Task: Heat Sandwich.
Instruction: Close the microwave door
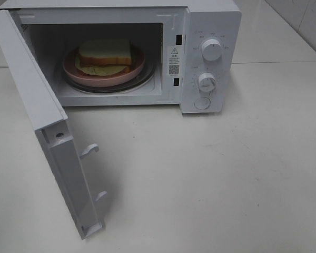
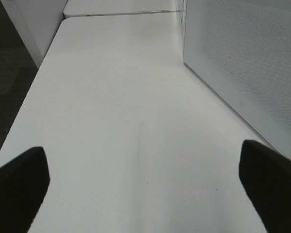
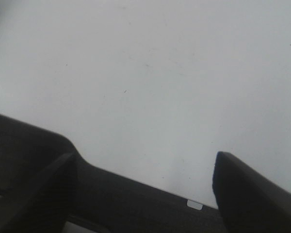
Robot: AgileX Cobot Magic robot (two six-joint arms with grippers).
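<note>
A: Where is the sandwich of thick white bread, pale green lettuce and a red layer (image 1: 105,52) found?

B: It is seen lying on the round pink plate (image 1: 102,80), inside the white microwave oven (image 1: 210,31). The white door (image 1: 42,121) is swung wide open.

A: How are the grippers held?

B: The left gripper (image 2: 141,153) is spread wide over the white table (image 1: 210,179), near the door, and nothing is held between its dark fingers (image 2: 19,184). The right gripper (image 3: 145,159) is also spread, above the table edge, and nothing is gripped
</note>
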